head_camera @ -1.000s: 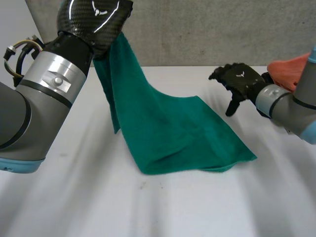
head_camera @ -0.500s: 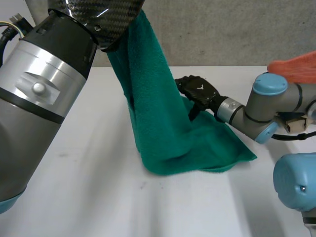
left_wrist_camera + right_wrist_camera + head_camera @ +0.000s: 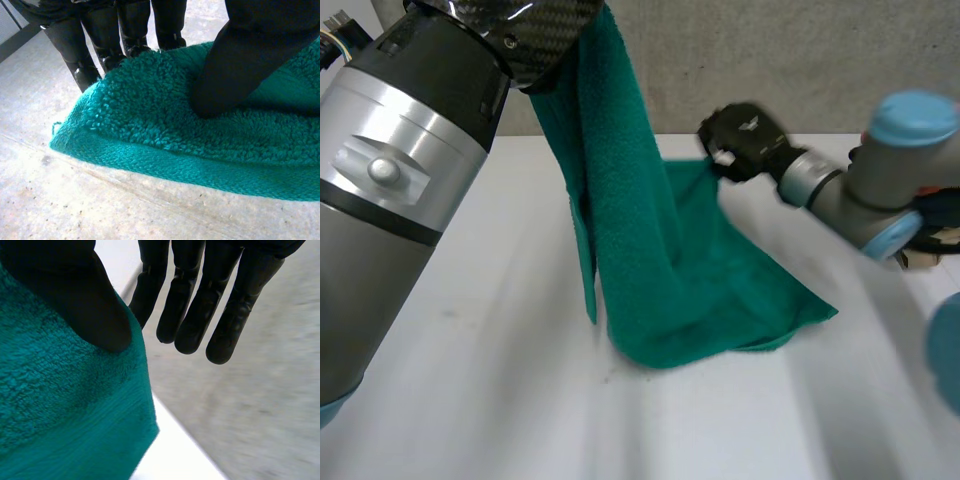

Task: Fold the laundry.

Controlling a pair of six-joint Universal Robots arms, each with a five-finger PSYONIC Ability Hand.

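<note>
Though trailing onto the white table, held high above it by the left hand, clamped thumb-to-fingers on the top edge of the green towel! Held off the table too: far corner, pinched by the right hand.

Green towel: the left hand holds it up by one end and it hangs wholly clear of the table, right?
Not quite. The left hand holds the green towel up by one end, but its lower part lies on the table, as the head view shows.
</note>
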